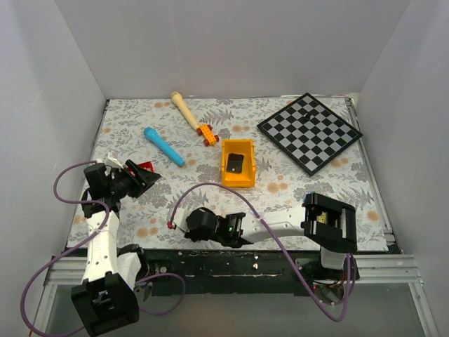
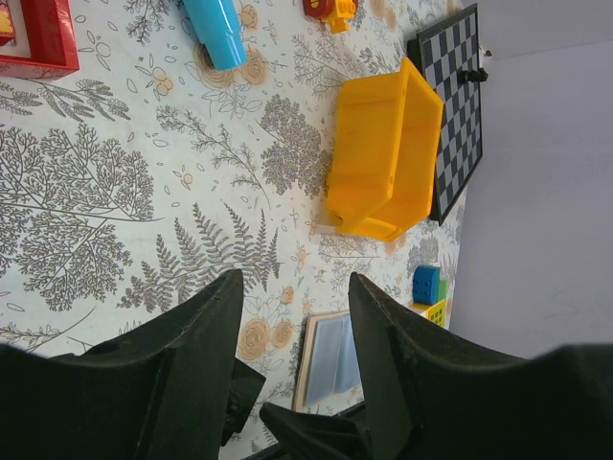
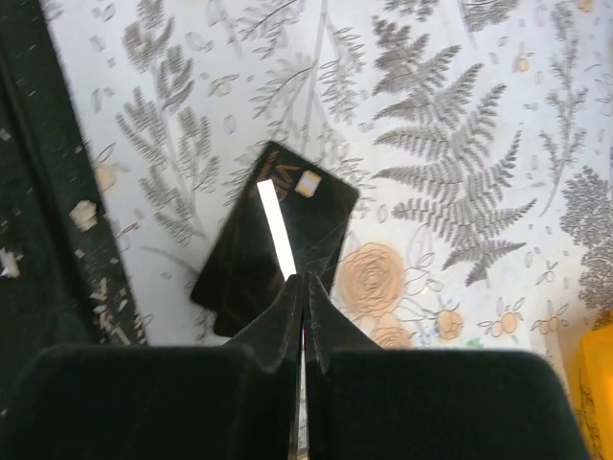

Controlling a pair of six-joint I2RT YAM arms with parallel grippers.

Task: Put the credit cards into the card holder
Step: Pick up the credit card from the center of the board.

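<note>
**Floral cloth, 2 arms low, black card under closed fingers**

White walls box in a table spread with a grey fern-and-flower printed cloth (image 1: pixel 126 126). Near its front edge the right gripper (image 3: pixel 305 280) has its 2 fingers pressed flat together. The tips are down on the near part of a thin black rectangular credit card (image 3: pixel 278 235) with a white stripe. That card lies flat on the cloth, and I cannot tell whether it is pinched.

The left gripper (image 2: pixel 297 283) stands part-way open with nothing held; the card holder shows in the gap, on the cloth well below. In the top view a red open box lies partly hidden behind that gripper.

The tan folding card holder (image 2: pixel 330 359) lies on the cloth with its pale blue-grey lining up. It is in front of a yellow-orange plastic bin (image 1: pixel 237 181) and partly hidden behind the left fingers. A dark flat thing lies inside the bin. Farther back are a blue plastic cylinder (image 1: pixel 163 146) and a black-and-white chessboard (image 1: pixel 309 132).
</note>
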